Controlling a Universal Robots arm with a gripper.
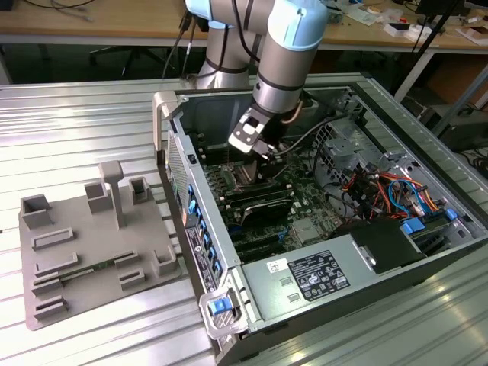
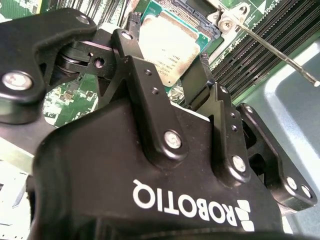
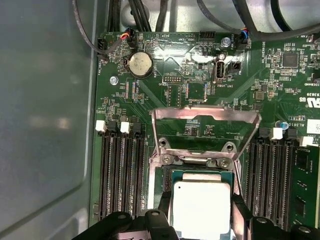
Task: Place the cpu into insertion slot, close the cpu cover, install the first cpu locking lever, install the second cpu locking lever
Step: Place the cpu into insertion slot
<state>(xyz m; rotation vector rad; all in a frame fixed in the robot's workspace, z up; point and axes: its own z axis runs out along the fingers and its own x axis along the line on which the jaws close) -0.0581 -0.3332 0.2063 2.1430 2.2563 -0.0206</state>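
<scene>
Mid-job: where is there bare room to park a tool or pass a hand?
Bare ribbed table beyond the grey fixture tray, and along the case's near wall. Inside is crowded: memory slots flank the cpu held in the jaws, the raised cpu cover stands beside it, cables fill the case toward the exterior view's right.

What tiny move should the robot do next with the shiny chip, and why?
Probably ease the cpu straight down a little. The jaws of the gripper pinch it from both sides right above the insertion slot, and the cpu cover stands open, so nothing seems to block it.
</scene>
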